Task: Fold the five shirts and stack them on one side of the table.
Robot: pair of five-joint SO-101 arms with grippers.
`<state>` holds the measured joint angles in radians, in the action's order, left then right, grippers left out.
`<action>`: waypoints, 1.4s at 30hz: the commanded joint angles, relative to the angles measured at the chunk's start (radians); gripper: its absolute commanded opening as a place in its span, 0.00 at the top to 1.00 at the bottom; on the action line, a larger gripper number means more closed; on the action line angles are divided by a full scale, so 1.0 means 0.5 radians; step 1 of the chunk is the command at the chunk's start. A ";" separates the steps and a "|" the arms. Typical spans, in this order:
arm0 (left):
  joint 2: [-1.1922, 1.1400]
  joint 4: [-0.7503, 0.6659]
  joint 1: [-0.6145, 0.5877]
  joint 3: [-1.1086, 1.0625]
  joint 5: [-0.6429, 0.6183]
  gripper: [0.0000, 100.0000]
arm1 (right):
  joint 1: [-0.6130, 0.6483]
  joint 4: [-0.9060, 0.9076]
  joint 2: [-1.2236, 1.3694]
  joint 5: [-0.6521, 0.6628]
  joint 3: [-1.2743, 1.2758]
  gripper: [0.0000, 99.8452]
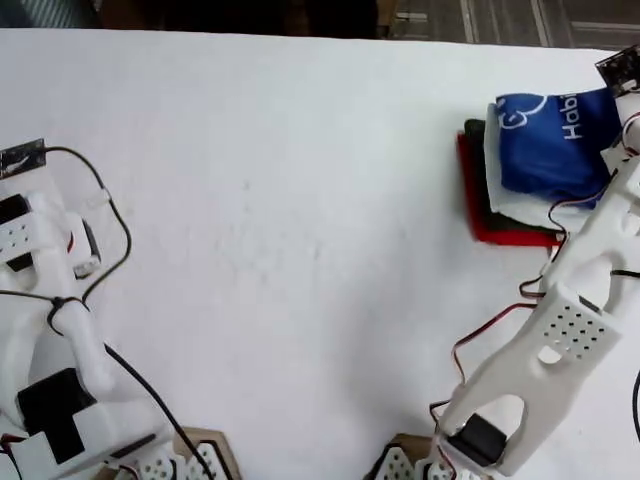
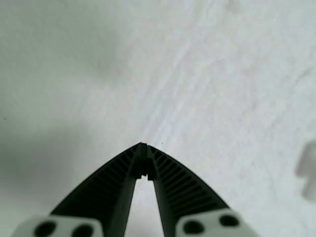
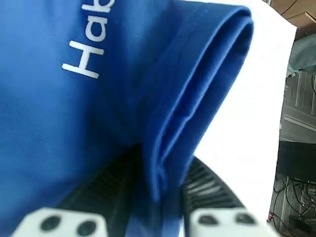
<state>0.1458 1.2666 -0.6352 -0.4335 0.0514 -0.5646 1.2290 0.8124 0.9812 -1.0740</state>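
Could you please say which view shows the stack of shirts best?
The high view: it shows the stack with red, black and white layers under the blue shirt. The right wrist view gives the blue shirt close up, a fold pinched in the right hand. The left wrist view faces the table.

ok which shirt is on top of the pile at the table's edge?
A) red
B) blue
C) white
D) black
B: the blue shirt lies on top of the pile, over the white shirt and the black shirt, with the red shirt at the bottom.
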 commanded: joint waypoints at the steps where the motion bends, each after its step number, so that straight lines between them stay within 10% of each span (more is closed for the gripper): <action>1: 0.064 -0.028 0.031 0.011 0.000 0.97 | -0.035 -0.044 -0.038 -0.074 -0.095 0.80; 11: 0.064 -0.028 0.031 0.008 0.000 0.97 | 0.072 0.241 -0.038 -0.921 -0.927 0.81; 14: 0.064 -0.028 0.031 0.008 0.000 0.97 | 0.229 0.634 -0.011 -0.841 -1.059 0.98; 19: 0.064 -0.021 0.031 0.008 0.000 0.97 | 0.450 1.076 0.118 -0.721 -1.000 0.98; 35: 0.064 -0.025 0.028 0.011 0.000 0.97 | 0.364 1.082 -0.109 -0.405 0.184 0.98; 42: 0.064 -0.028 0.031 0.011 0.000 0.97 | 0.376 0.864 -0.376 -0.540 -0.083 0.98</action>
<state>0.1458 1.2666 -0.6337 -0.4335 0.0499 -0.3759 1.7139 0.7388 0.7572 -1.0249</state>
